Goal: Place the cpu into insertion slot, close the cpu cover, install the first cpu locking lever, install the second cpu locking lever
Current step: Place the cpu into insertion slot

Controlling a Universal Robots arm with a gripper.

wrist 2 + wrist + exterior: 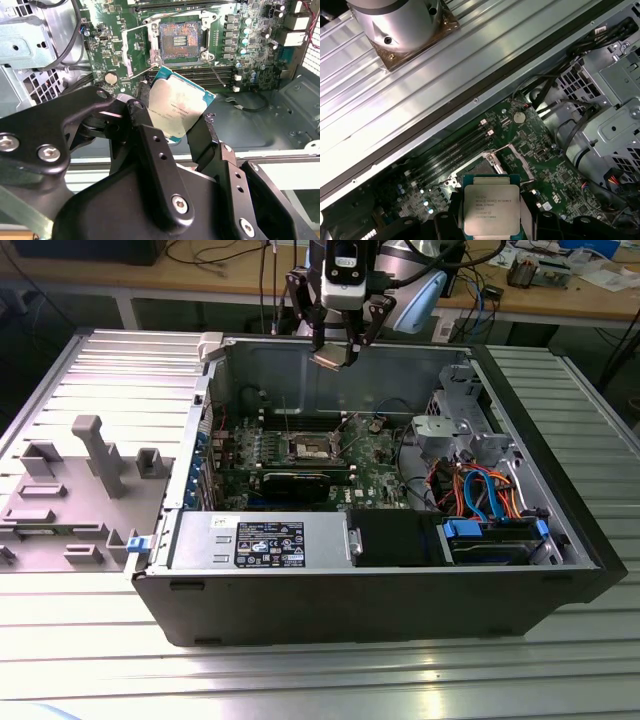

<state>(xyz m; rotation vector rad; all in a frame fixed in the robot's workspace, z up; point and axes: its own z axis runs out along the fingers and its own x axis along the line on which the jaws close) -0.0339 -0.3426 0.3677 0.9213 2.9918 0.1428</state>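
My gripper (336, 348) hangs above the rear wall of the open computer case (300, 600), shut on the cpu (329, 358). In both wrist views the cpu (177, 106) (491, 209) shows its dull silver top, tilted, with a black finger (150, 135) on each side. The gripper (175, 127) (491, 222) is well above the green motherboard (260, 75). The insertion slot (179, 41) (311, 447) lies bare and uncovered, its contact field in sight. The cpu cover (126, 52) is swung open beside it, and two thin levers stand raised.
A long black card (300, 481) lies in front of the slot. A metal drive cage (455, 420) and orange and blue cables (485, 490) are at the exterior view's right. The power supply (260, 540) lines the front wall. A grey fixture tray (70, 485) sits outside.
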